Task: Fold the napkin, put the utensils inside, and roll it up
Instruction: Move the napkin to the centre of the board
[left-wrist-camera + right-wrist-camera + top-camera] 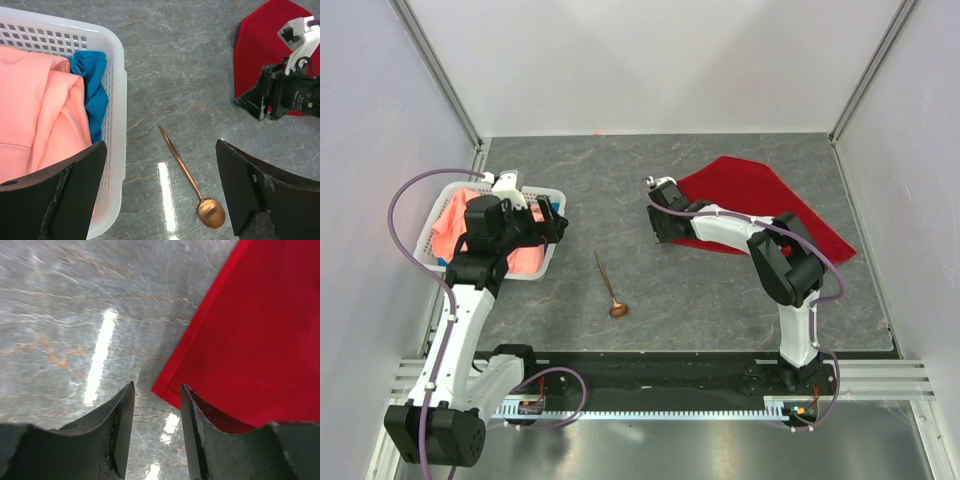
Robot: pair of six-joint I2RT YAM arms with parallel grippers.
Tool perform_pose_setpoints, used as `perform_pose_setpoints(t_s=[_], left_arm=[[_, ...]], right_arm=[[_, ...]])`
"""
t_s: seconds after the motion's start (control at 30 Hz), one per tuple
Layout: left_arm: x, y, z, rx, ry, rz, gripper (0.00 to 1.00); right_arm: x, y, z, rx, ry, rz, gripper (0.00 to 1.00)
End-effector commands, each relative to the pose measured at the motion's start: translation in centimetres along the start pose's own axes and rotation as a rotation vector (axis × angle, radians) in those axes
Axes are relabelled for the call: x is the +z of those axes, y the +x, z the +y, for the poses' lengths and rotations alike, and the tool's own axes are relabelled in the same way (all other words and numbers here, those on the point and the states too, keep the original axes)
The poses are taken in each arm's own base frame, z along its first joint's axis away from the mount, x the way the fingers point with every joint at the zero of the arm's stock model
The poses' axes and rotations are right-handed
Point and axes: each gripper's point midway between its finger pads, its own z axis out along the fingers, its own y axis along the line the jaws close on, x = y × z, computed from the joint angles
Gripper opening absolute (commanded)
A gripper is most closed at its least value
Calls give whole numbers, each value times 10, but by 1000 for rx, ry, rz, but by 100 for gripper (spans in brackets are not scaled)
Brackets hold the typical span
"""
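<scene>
Basket (pixel 117 100): white, left of the spoon (pixel 607 283), holding a salmon-pink cloth (pixel 30 100) and a blue cloth (pixel 95 90). None of it is part of this job.

Left gripper (pixel 160 147): left of the spoon and above it, over the basket's right edge, fingers spread wide with nothing between them (waiting its turn, by the look of it).

Spoon: alone on the grey tabletop (pixel 560 170), bowl toward the arms, handle pointing away, touching nothing.

Right gripper (pixel 156 390): right of the spoon and farther back, down low. Its fingers stand a narrow gap apart, and the napkin's corner sits right in that gap. I see no pinch on it yet.

Napkin (pixel 760 195): deep red, spread well right of the spoon and farther from the arms. Its outline is uneven, not a clean square.

Step in hand: I'd call it taking that corner for the fold.

Doing it well: get one finger under the cloth edge before closing, because a pinch from above may slide off the thin fabric. Then lift only enough to clear the table and carry the corner straight across to its opposite, away from the spoon, so the edges meet.
</scene>
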Motion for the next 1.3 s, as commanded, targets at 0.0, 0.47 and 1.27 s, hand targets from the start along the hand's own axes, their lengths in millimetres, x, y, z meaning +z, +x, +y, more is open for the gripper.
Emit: perform_pose_setpoints(t_s=[0.0, 0.47, 1.27], left_arm=[[1, -5, -5, 32, 32, -16, 97], [2, -4, -4, 32, 30, -14, 97], [67, 72, -99, -67, 165, 225, 84]], right_arm=[[6, -4, -5, -15, 60, 11, 48], [28, 21, 43, -26, -156, 133, 14], [-81, -45, 1, -31, -155, -99, 77]])
